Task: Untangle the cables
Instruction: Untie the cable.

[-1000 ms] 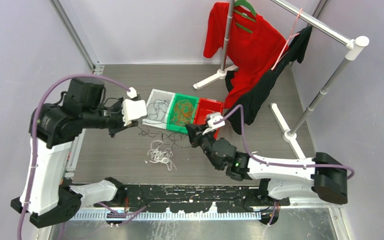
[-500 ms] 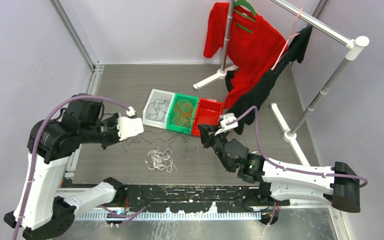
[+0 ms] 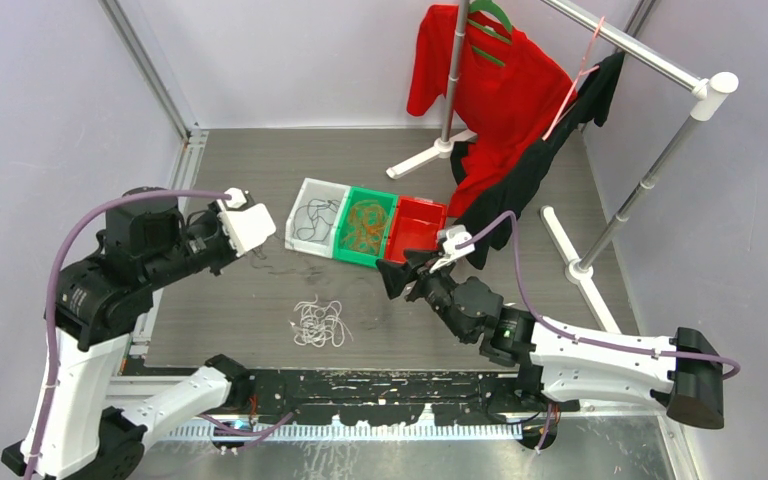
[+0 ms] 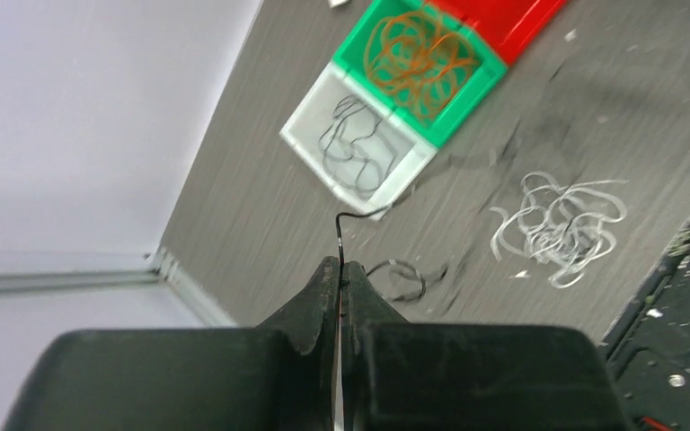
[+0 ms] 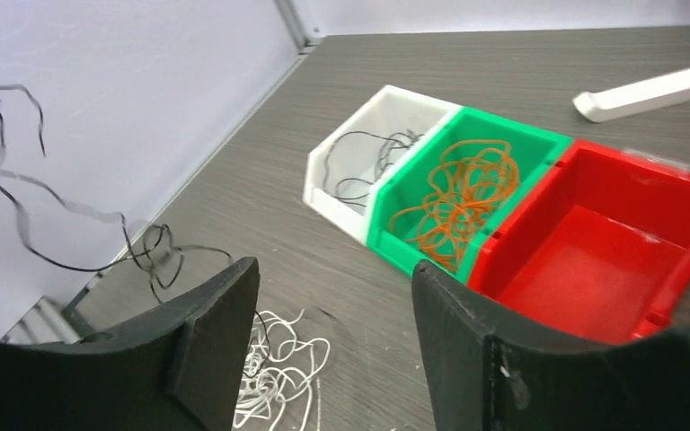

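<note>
My left gripper [image 4: 341,268] is shut on a thin black cable [image 4: 340,235] that curls up from its tips and trails to loops on the table [image 4: 404,278]. In the top view, that gripper [image 3: 260,245] hangs left of the bins. My right gripper [image 5: 332,274] is open with nothing between its fingers, well above the table near the red bin [image 3: 400,275]. The same black cable [image 5: 18,211] hangs at far left in the right wrist view. A loose pile of white cables [image 3: 320,322] lies on the table. Orange cables [image 3: 365,225] fill the green bin, and black cables [image 3: 312,215] lie in the white bin.
White bin [image 5: 337,193], green bin [image 5: 404,247] and empty red bin [image 5: 593,269] stand in a row mid-table. Behind them a clothes rack [image 3: 640,45] carries red and black garments [image 3: 490,90], its white foot [image 3: 422,158] on the table. Walls close the left and right sides.
My right gripper has opened wide. My left gripper has pulled back to the left with the black cable, dragging the cable away from the bins.
</note>
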You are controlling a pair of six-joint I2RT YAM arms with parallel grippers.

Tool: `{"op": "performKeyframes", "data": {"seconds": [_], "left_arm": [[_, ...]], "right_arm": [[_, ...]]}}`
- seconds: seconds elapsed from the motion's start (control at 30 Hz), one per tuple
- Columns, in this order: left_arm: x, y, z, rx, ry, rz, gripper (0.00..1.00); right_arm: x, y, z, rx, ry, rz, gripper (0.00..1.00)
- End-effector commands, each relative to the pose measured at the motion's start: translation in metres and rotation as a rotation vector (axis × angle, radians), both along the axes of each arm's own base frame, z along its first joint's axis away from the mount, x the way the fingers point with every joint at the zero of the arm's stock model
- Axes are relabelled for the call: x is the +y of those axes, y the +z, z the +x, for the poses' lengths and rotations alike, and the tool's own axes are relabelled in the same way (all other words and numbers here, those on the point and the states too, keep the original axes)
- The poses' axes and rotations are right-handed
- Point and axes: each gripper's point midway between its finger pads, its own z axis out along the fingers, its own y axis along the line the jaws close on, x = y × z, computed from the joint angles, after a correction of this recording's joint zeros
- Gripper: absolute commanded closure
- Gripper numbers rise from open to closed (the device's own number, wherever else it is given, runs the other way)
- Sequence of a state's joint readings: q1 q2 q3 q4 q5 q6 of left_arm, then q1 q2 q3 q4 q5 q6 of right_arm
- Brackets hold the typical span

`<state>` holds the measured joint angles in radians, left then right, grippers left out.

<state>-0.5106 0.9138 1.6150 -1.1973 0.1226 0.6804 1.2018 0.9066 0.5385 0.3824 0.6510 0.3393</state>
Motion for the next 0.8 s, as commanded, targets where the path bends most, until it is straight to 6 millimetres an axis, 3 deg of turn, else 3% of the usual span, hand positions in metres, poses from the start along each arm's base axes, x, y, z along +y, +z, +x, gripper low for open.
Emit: {"op": "performKeyframes", "data": {"seconds": [0.0,0.2,0.4,0.6,0.77], "left_arm": [[-0.034,0.01,-0.017,0.073,-0.131,-0.158,1.0],[-0.046,-0.001,-0.024,0.161,-0.189,-0.162,1.0],[-0.045,-0.001,-0.024,0.161,-0.188,-0.16,1.0],[-0.045,0.004,-0.031,0.159,-0.217,-0.16,1.0],[-0.045,0.007,-0.033,0.156,-0.224,-0.156,1.0]], "right_arm": [[0.028,0.049,-0.018,-0.048,0.174,0.124,0.29],[0.072,0.09,-0.036,-0.125,0.373,0.107,0.25],[0.115,0.106,-0.045,-0.134,0.507,0.133,0.24],[0.139,0.084,-0.03,-0.114,0.484,0.037,0.29],[0.154,0.064,-0.029,-0.078,0.511,-0.019,0.3]]}}
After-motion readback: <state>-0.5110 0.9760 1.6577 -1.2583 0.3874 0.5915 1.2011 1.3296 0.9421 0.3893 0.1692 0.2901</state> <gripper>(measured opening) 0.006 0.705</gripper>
